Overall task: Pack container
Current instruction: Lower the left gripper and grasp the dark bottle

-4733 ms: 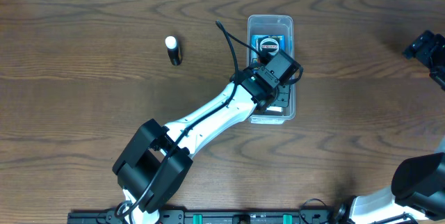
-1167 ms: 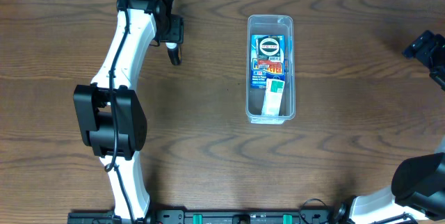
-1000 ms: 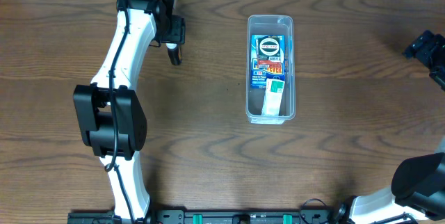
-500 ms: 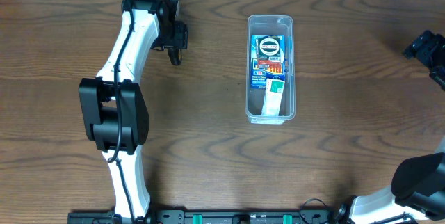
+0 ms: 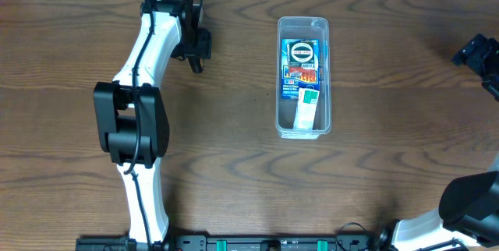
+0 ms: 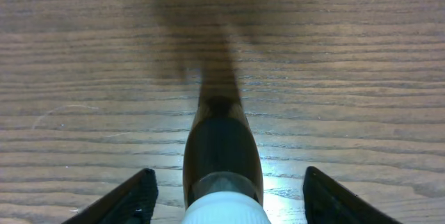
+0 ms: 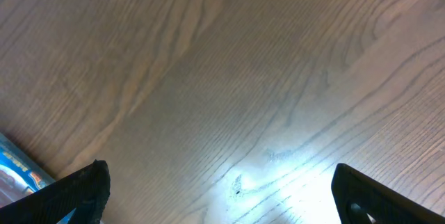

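Presently catalogued, on a dark wood-grain desk (image 5: pixel 390 165):

1. Container (image 5: pixel 303 23): clear plastic, long and narrow, with rounded corners. It is placed close to the far edge of the desk, a little right of the middle, with its long side running from the far edge toward the near edge. A blue printed packet (image 5: pixel 301 62) is laid in its far half and a white and green box (image 5: pixel 309 101) in its near half; their ends are seen to meet or overlap.

2. Dark tube (image 6: pixel 221 147): fitted with a white cap (image 6: pixel 226 213) and standing upright near the far edge, left of the middle, well apart from the container.

3. Left gripper (image 6: pixel 229 196): held over the tube, with the jaws spread. One finger is seen on each side of the tube, with a gap left between each finger and the tube.

4. Right gripper (image 5: pixel 479 52): held by the right edge of the desk, toward the far corner. In the right wrist view its jaws are spread wide over bare wood, and nothing is held between them.
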{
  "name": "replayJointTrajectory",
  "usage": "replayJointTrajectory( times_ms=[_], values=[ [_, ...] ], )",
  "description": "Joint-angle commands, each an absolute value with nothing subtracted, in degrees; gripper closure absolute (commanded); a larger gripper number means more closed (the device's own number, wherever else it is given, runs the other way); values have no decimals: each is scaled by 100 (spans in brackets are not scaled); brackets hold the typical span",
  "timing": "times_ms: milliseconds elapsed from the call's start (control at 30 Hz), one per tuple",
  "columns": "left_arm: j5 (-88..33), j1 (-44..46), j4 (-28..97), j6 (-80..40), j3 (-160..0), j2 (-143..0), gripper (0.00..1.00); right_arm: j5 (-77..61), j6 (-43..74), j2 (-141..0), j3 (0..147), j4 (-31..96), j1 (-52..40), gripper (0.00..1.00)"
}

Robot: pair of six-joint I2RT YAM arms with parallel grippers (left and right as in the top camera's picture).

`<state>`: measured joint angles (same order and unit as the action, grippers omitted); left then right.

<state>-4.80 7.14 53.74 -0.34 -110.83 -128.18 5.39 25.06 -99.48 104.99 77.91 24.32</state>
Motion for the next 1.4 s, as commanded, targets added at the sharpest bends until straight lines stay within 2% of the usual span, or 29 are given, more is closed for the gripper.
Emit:
replayJointTrajectory(
  times_ms=[0,67,167,233,267,533,933,1367],
  values=[
    [-539,703,5389,-47,-11080,-12864,39,561,2569,-9977,10488,7778,2458,1],
    [-539,703,5389,-47,-11080,-12864,39,558,2567,-9977,10488,7780,2458,1],
    [-539,703,5389,-49,-11080,-12864,49,558,2569,-9977,10488,7778,2458,1],
    [-539,703,5391,-49,-11080,-12864,50,558,2569,-9977,10488,7780,2458,1],
    [-539,703,5391,-47,-11080,-12864,54,558,2569,-9977,10488,7780,2458,1],
    [-537,703,5387,-47,-11080,-12864,67,561,2567,-9977,10488,7780,2458,1],
    [-539,716,5417,-47,-11093,-12604,69,558,2569,-9977,10488,7780,2458,1],
    [-567,1347,5725,-534,-11098,-10849,69,558,2569,-9977,10488,7778,2458,1]
  ],
)
